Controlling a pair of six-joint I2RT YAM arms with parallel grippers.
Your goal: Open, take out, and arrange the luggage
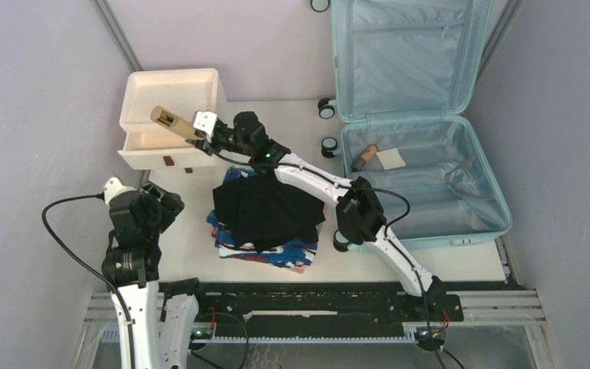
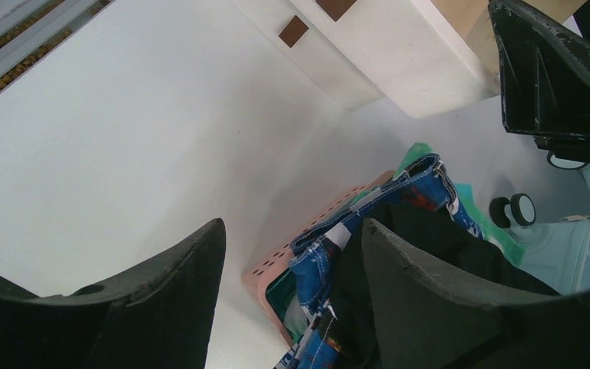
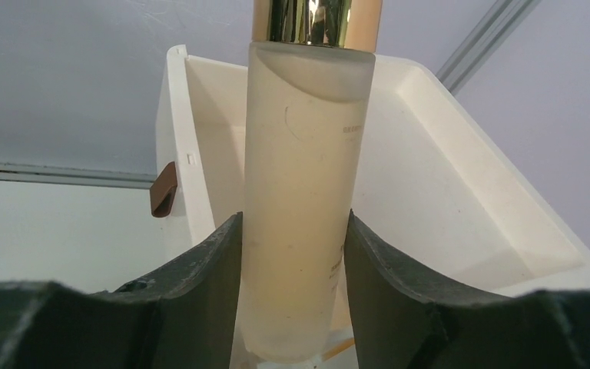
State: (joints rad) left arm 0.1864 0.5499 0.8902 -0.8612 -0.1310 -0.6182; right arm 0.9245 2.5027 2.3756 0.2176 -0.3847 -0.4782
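Observation:
The luggage [image 1: 422,115], a pale aqua hard-shell suitcase, lies open at the right with its lid raised against the back wall. My right gripper [image 1: 202,124] reaches left over the cream drawer cabinet [image 1: 170,84], shut on a frosted beige bottle [image 1: 170,121] with a gold cap. In the right wrist view both fingers of the gripper [image 3: 293,219] press the sides of the bottle [image 3: 307,154], above the cabinet's top tray [image 3: 461,177]. My left gripper [image 1: 115,188] hovers open near the left table edge. Between the jaws of the left gripper [image 2: 293,224] there is nothing.
A pile of dark and blue patterned clothes [image 1: 265,211] fills a pink basket [image 2: 276,265] at the table's middle. Inside the suitcase's lower half lie a small brown bottle [image 1: 366,156] and a white item [image 1: 390,159]. The cabinet's upper drawer [image 1: 150,150] stands pulled out.

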